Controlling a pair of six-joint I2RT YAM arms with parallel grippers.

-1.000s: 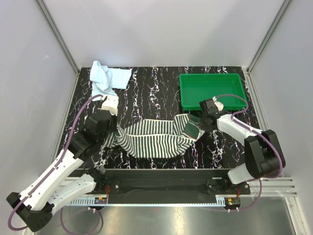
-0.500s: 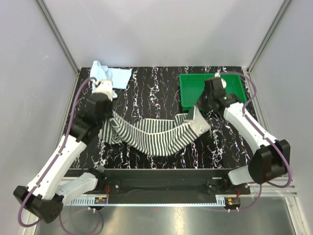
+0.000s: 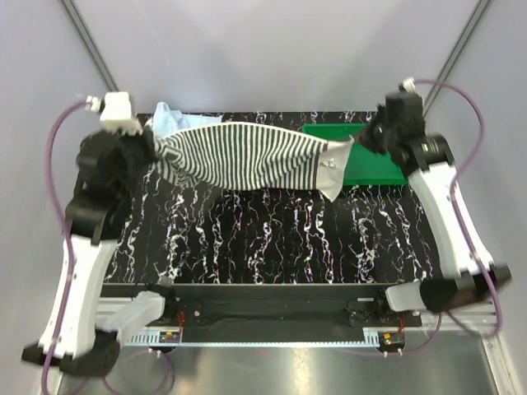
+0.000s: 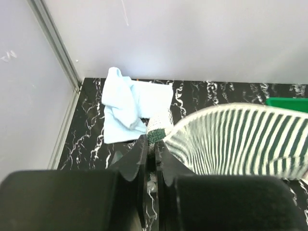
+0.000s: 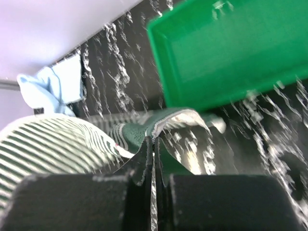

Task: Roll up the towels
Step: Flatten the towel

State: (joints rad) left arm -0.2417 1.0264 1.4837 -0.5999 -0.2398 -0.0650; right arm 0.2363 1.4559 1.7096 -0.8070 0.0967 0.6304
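Fingers (image 4: 138,156) of left gripper (image 3: 153,150) and right gripper (image 3: 360,145) pinch opposite ends of striped towel (image 3: 247,156), stretched in air over far side of table (image 3: 272,239); pale blue towel (image 3: 167,117) lies crumpled at far-left corner, green tray (image 3: 375,169) far right

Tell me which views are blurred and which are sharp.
Right wrist: motion blur smears the green tray and the veined table. Left wrist: pale blue towel sharp, striped towel slightly soft. Top external: evenly lit, mostly sharp.
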